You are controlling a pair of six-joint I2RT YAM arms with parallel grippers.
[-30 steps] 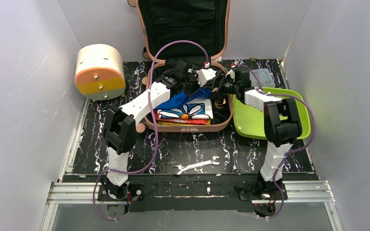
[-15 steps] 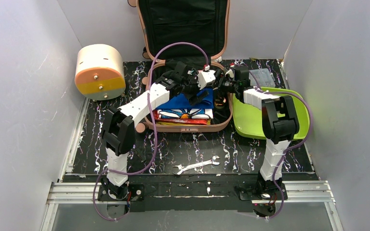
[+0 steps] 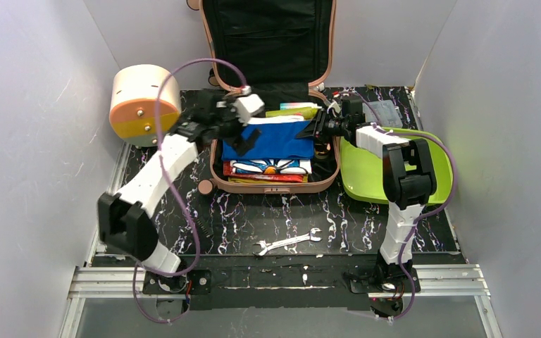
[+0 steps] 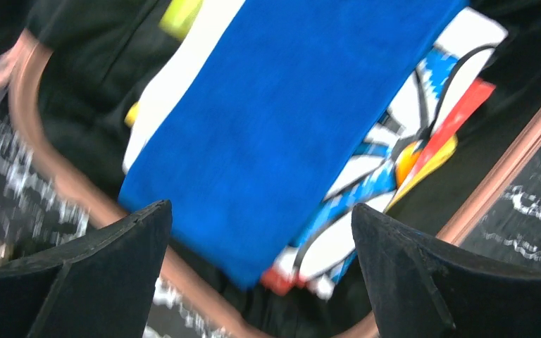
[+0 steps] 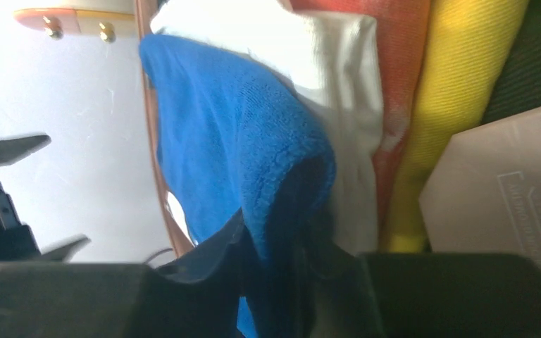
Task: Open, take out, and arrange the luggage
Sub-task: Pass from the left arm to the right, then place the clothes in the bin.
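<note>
Luggage (image 3: 275,187) sat open at the back of the bench overhead, lid up: opening done, unpacking and arranging all left. Inside, blue towel (image 3: 275,141) topped the folded cloths (image 3: 268,169). Left wrist: left gripper (image 4: 259,211) gaped wide over that towel, holding nothing. Right wrist: right gripper (image 5: 289,239) looked pinched on the towel's edge, yellow fold (image 5: 458,105) beside.

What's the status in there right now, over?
Left pincer open, empty, over the luggage, left rim. Right pincer pinching blue cloth at its right edge. Luggage open, clothes inside. Nothing blocking; wrench lies clear in front.
</note>
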